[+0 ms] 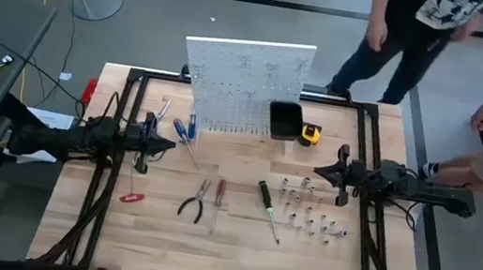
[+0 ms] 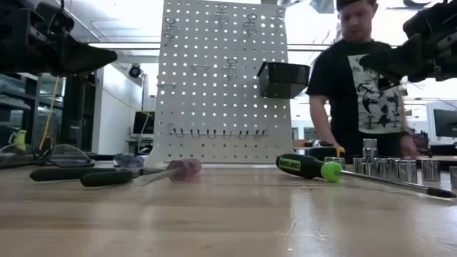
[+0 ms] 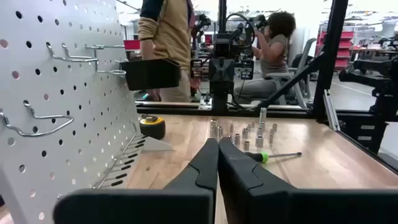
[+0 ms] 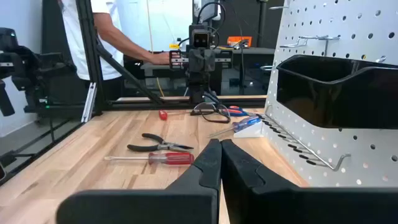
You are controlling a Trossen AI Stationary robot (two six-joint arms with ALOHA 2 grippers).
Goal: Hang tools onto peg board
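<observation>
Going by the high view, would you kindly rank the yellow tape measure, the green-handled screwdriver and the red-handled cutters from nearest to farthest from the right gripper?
From the right gripper:
1. Yellow tape measure, beside the peg board's black bin.
2. Green-handled screwdriver, mid-table; clearly farther away than the tape measure.
3. Red-handled cutters, far across on the left arm's side.

I see white peg board [image 1: 245,86] dotted with holes, black bin [image 1: 285,121], yellow tape measure [image 1: 310,134], blue screwdrivers [image 1: 184,131], red-handled screwdriver [image 1: 220,191], green-black screwdriver [image 1: 264,195], pale wood desk [image 1: 224,256].
</observation>
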